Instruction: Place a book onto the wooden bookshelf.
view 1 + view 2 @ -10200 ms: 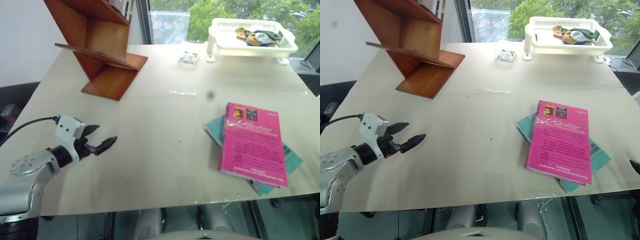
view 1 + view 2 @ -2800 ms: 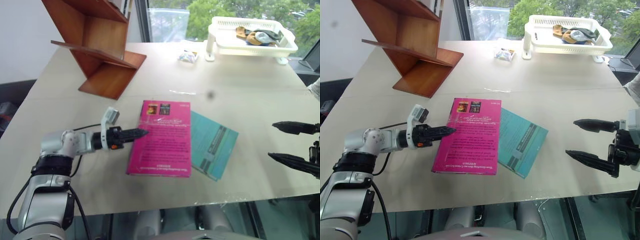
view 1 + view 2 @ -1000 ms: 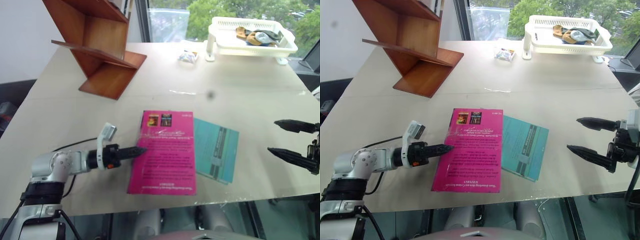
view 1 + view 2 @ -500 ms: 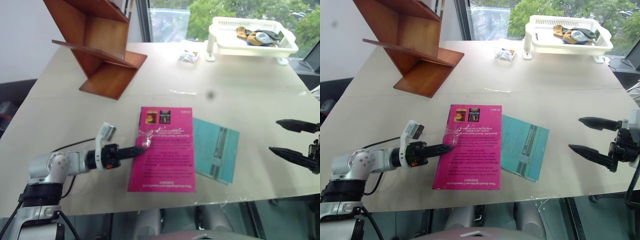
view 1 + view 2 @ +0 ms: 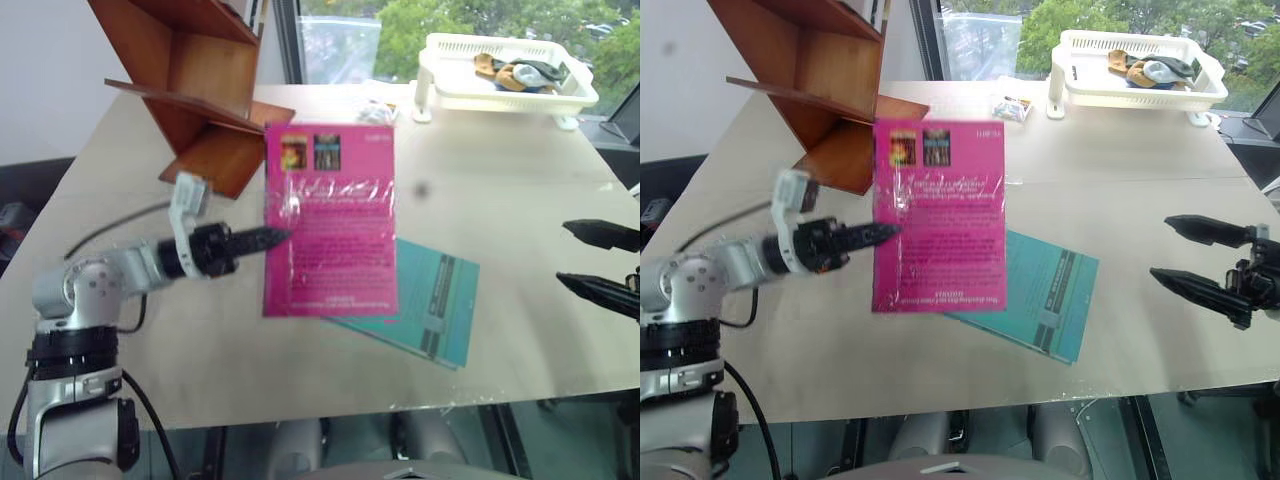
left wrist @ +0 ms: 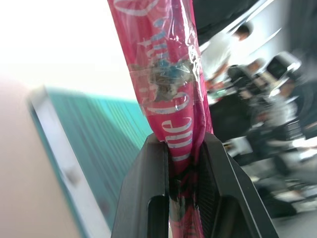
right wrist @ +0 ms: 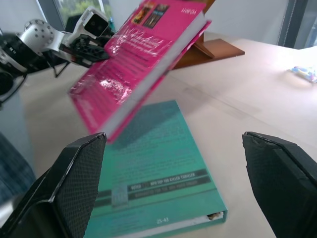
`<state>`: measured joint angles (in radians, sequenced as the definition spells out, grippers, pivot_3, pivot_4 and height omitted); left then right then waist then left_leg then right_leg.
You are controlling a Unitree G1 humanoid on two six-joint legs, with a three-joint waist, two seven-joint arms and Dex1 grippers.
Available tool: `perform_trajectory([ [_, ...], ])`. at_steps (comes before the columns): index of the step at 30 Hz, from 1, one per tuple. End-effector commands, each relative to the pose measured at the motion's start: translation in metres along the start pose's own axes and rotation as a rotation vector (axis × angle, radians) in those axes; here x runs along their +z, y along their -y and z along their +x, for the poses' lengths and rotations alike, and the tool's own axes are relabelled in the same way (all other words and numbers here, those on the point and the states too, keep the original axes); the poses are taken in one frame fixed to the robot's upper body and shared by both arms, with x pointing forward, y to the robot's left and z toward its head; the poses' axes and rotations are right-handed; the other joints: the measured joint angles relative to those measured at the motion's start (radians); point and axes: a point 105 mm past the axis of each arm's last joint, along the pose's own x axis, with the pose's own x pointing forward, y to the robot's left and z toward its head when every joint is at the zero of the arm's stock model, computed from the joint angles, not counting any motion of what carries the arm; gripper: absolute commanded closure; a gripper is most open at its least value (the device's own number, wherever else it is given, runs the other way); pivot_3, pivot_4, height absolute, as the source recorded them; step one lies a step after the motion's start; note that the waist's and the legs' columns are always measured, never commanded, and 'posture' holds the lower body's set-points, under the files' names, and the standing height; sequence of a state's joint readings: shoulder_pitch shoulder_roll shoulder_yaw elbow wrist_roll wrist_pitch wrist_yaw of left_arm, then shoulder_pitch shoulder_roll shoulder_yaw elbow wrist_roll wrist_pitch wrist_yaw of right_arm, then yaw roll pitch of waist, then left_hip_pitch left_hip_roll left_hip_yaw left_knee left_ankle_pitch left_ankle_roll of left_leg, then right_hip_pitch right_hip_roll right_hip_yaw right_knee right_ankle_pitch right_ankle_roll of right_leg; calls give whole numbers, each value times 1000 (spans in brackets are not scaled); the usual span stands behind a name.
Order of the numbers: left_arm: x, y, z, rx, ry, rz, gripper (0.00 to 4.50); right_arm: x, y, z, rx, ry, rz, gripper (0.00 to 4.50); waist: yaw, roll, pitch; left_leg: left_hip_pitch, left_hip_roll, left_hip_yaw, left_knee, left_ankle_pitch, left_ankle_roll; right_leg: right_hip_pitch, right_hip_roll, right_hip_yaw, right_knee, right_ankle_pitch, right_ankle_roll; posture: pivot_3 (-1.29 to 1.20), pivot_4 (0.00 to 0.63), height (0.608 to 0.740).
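The left gripper (image 5: 268,238) pinches the pink book (image 5: 330,220) by its left long edge, holding it clear above the tabletop (image 5: 500,180); the bookshelf (image 5: 200,90) lies just beyond and left; the right gripper (image 5: 1185,255), spread and empty, sits far right.

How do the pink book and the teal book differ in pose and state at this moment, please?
The pink book is clamped at one edge in the left gripper and hangs tilted in the air; the teal book lies flat on the table, ungripped. The pink book looks thicker than the teal book. Both are hardbacks with printed covers facing up.
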<state>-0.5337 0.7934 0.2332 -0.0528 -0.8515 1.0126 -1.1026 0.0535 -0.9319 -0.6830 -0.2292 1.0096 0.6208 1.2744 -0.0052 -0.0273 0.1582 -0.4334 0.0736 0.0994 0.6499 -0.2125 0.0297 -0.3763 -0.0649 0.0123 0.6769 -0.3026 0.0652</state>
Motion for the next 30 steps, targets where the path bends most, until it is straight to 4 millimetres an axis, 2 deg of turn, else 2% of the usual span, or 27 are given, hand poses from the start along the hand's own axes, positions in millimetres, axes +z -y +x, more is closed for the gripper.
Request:
perform_trajectory([
  [1,40,12,3,47,-21,352,4268,36,-3,-11,41,158,-21,0,0,0,0,0,0,0,0,0,0,0,0,0,0,0,0,0,150,740],
  [3,62,13,5,90,-15,514,4268,50,0,-17,53,241,-12,0,0,0,1,0,0,1,0,0,0,0,1,1,0,0,0,0,150,740],
  [5,90,25,7,102,-11,766,4268,64,3,-27,71,322,1,0,0,0,1,1,0,1,0,0,0,0,1,1,0,0,0,0,150,740],
  [6,98,30,8,109,-29,876,4268,68,4,-30,78,348,8,0,1,0,1,1,0,1,0,0,0,0,1,1,0,0,0,0,150,740],
  [10,122,29,10,182,-91,1228,4268,71,10,-36,77,372,20,0,6,-1,3,0,0,7,0,0,0,-1,1,1,-2,0,0,0,150,740],
  [13,150,35,10,212,-46,1364,4268,69,12,-37,73,381,20,0,13,0,3,0,0,7,0,0,0,-1,2,1,-2,0,0,0,150,740],
  [16,155,44,5,163,-76,1519,4268,69,14,-39,74,387,20,0,13,0,3,0,1,8,0,0,0,-1,2,2,-2,0,0,0,150,740],
  [19,161,39,-3,210,-174,1660,4268,69,15,-40,74,390,19,0,13,0,3,0,1,9,0,1,-1,-1,2,3,-2,0,0,0,150,740],
  [24,167,35,-14,227,-237,1733,4268,67,19,-41,65,379,18,0,16,0,3,0,1,9,0,0,0,-1,2,3,-2,0,1,0,150,740],
  [27,180,29,-26,319,-274,1842,4268,64,22,-41,61,377,19,0,17,0,3,0,1,9,0,0,0,-1,2,3,-2,0,1,0,150,740],
  [30,186,25,-33,370,-276,1865,4268,63,24,-42,56,385,16,0,17,0,3,0,1,9,0,0,0,-1,2,3,-2,0,1,0,150,740],
])
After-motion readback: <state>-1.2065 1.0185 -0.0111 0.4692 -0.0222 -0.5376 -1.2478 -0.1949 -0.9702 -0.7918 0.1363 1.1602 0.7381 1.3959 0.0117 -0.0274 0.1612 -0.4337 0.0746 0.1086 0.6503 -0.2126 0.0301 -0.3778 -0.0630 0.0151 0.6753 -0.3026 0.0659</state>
